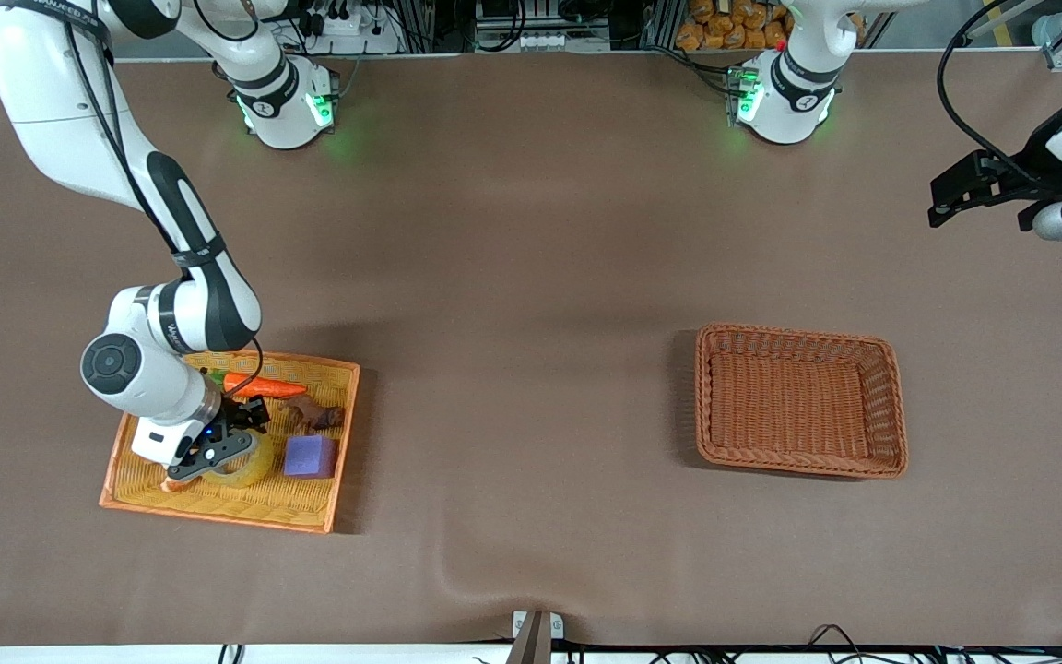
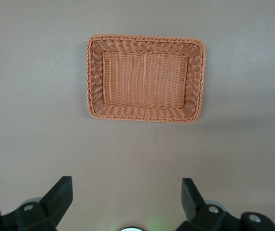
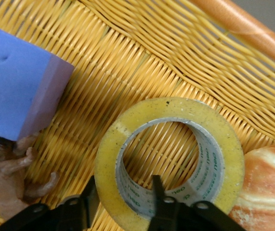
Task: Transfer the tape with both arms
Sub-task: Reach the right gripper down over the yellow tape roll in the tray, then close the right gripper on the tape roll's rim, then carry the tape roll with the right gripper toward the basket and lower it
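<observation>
The tape [image 1: 253,465], a yellowish ring with a grey-white core, lies flat in the yellow tray [image 1: 218,515] toward the right arm's end of the table. My right gripper [image 1: 218,450] is down on it. In the right wrist view the right gripper [image 3: 123,185] straddles the wall of the tape [image 3: 176,108], with one finger in the hole and one outside. The jaws are partly closed, with a gap showing at the inner finger. My left gripper [image 1: 950,198] waits open and empty in the air at the left arm's end of the table, and it also shows in the left wrist view [image 2: 126,185].
The tray also holds a carrot [image 1: 259,385], a purple block [image 1: 310,455], a brown toy [image 1: 314,415] and a croissant [image 3: 267,187] touching the tape. An empty brown wicker basket [image 1: 896,406] sits toward the left arm's end and shows in the left wrist view [image 2: 144,38].
</observation>
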You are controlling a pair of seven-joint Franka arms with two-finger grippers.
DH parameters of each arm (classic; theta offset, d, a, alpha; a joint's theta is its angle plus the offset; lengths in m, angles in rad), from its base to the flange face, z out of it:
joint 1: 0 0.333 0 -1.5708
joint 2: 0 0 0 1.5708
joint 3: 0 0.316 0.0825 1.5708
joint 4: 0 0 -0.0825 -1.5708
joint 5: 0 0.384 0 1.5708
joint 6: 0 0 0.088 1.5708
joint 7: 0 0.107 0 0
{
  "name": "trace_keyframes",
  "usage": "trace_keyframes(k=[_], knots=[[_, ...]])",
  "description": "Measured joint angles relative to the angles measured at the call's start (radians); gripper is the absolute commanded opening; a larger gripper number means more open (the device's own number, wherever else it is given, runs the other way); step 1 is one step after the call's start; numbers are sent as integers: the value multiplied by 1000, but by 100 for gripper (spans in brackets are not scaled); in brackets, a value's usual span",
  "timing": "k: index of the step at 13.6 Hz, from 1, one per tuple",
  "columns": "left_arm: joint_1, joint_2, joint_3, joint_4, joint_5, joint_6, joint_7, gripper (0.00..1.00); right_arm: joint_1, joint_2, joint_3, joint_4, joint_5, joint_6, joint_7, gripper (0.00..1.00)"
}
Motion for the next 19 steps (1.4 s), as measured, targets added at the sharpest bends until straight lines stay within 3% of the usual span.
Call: trace_keyframes(k=[7, 11, 15, 19], knots=[[0, 0, -19, 0, 0, 0, -11, 100, -1, -34, 1, 38, 28, 3, 1, 0], [0, 1, -19, -1, 0, 0, -18, 100, 0, -130, 47, 66, 34, -154, 23, 0], [0, 2, -19, -2, 0, 0, -18, 100, 52, -154, 186, 141, 38, -217, 371, 0], [0, 3, -19, -2, 0, 0, -18, 100, 215, -96, 196, 220, 38, -213, 718, 0]])
